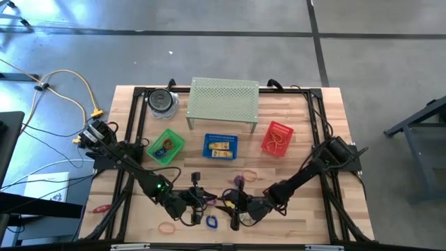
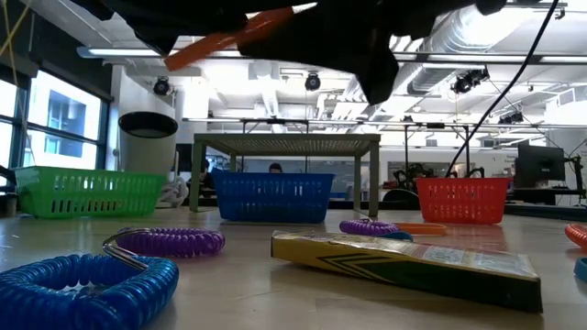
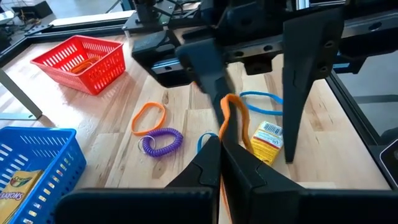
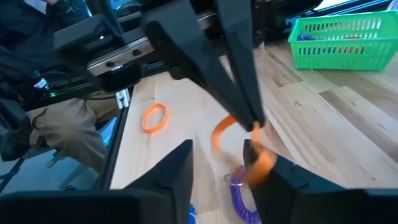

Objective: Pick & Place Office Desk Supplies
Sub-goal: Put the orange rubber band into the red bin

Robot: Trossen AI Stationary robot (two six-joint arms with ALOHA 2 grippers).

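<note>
Two grippers meet near the front edge of the worktop, with an orange band stretched between them in the air. The left gripper has its jaws shut tight on one end of the band, and the right gripper has its jaws partly apart, with the band touching one finger. A purple coil, a blue coil and a yellow box lie on the wood below, well apart from the red basket.
</note>
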